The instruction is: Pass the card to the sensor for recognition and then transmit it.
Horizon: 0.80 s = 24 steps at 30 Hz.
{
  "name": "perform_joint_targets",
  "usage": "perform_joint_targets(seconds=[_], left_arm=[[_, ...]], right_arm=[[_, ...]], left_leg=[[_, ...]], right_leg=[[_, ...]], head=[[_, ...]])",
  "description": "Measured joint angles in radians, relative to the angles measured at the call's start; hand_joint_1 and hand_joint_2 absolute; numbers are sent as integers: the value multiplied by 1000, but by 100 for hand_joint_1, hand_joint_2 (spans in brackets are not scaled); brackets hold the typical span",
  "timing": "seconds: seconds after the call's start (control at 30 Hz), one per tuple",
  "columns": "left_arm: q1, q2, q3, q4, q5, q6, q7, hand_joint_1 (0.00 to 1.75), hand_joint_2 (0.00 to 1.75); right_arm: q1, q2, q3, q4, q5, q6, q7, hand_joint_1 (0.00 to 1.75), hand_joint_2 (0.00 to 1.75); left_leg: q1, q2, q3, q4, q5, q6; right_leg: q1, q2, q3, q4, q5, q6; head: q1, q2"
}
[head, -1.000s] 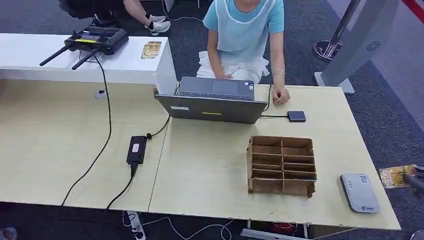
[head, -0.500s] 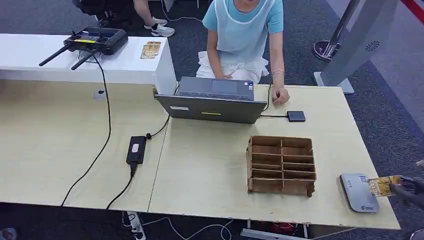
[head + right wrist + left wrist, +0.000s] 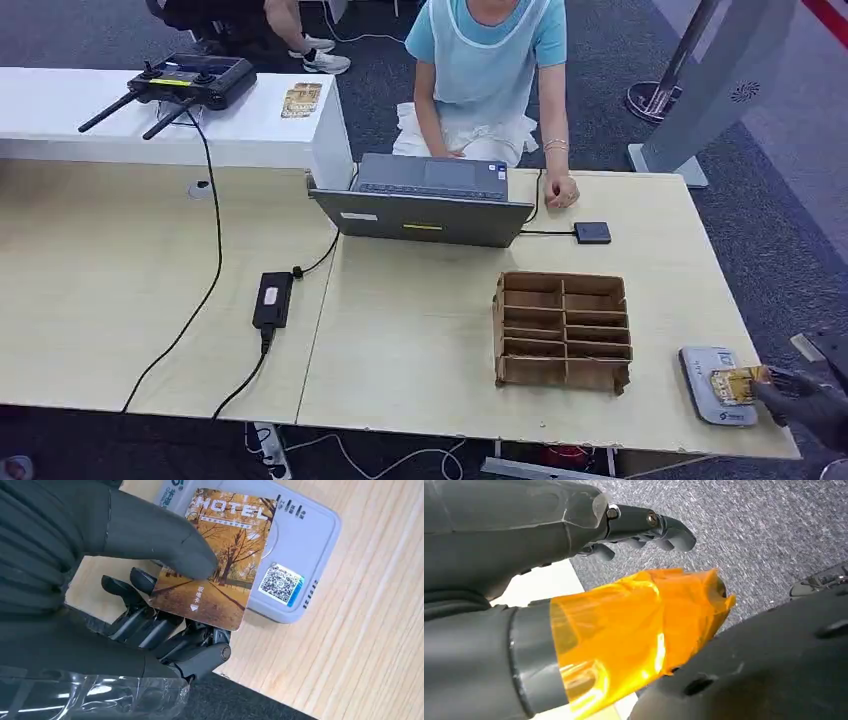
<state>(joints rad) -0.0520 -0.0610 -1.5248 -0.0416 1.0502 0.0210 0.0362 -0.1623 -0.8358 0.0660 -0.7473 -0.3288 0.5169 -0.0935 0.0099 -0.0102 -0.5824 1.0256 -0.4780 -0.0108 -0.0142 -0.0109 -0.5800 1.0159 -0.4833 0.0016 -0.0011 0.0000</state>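
Right hand at the near right corner of the table, thumb on top and fingers under the card, pinching it. Card held over the sensor; in the right wrist view the card covers part of the grey sensor, touching or just above, cannot tell. Sensor sits close to the table's right edge, near the front edge too. Left hand hangs over grey carpet by a pale table edge, fingers curled loosely, nothing in them; orange tape around its thumb. Cardboard organizer just left of the sensor, small gap between. Bare tabletop left of the organizer. Further back: power brick, laptop, small black box. Person seated behind the far edge, one hand on the table.
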Motion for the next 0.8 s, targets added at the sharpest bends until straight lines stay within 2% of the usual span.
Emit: perform_joint_targets(seconds=[0.53, 0.8], left_arm=[[0, 0, 0, 0, 0, 0, 0, 0, 0], [0, 0, 0, 0, 0, 0, 0, 0, 0]], right_arm=[[-15, 13, 11, 24, 23, -14, -10, 175, 175], [-32, 32, 11, 32, 64, -58, -12, 175, 175]], left_leg=[[0, 0, 0, 0, 0, 0], [0, 0, 1, 0, 0, 0]], right_leg=[[0, 0, 0, 0, 0, 0], [0, 0, 1, 0, 0, 0]], head=[[0, 0], [0, 0]])
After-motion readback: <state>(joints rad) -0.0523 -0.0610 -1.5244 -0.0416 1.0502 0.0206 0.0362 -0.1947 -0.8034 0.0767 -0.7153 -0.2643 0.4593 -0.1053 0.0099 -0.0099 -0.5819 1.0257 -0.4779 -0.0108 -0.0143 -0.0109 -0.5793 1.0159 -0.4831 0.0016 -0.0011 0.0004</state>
